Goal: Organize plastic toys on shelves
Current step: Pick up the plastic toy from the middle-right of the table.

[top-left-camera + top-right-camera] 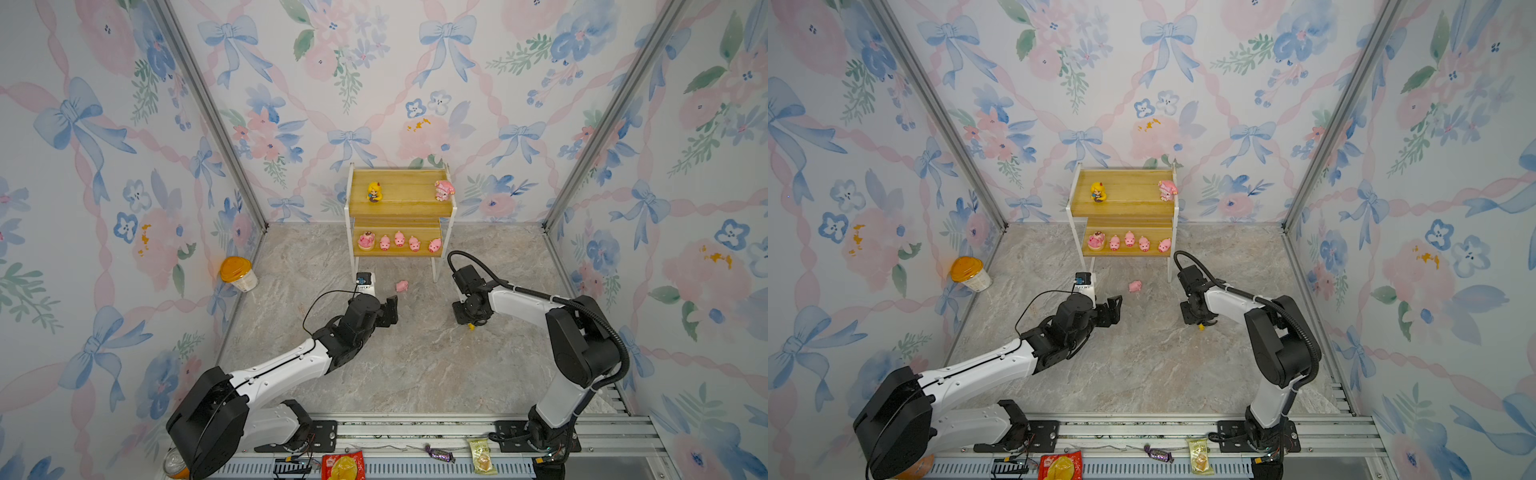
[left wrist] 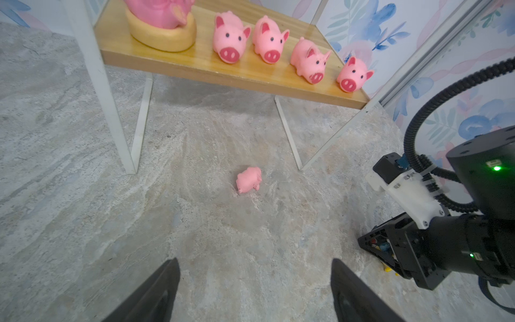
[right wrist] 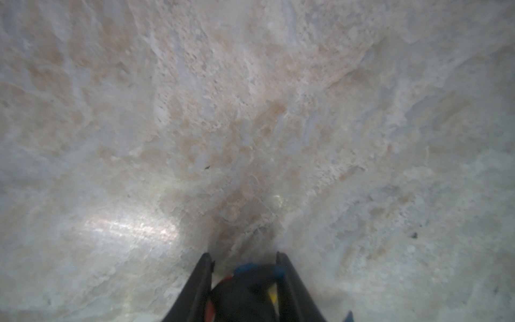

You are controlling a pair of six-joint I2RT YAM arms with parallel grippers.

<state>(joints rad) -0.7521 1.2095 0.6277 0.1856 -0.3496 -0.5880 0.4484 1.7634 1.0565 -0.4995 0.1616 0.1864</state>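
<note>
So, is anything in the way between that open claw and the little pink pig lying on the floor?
Nothing visible. Only bare floor lies between the left gripper and the pig; the shelves stand beyond it. The right gripper, closed on a black-and-yellow toy, is off to one side.

Left arm [image 1: 282, 365] stretched low and forward, wrist roughly level. Left gripper [image 2: 255, 267] clear of the surface, jaws wide apart. Right arm [image 1: 523, 303]: elbow raised, forearm reaching inward, wrist bent down. Right gripper [image 3: 243, 255] points downward, fingers closed against both sides of a black toy [image 3: 245, 295].
</note>
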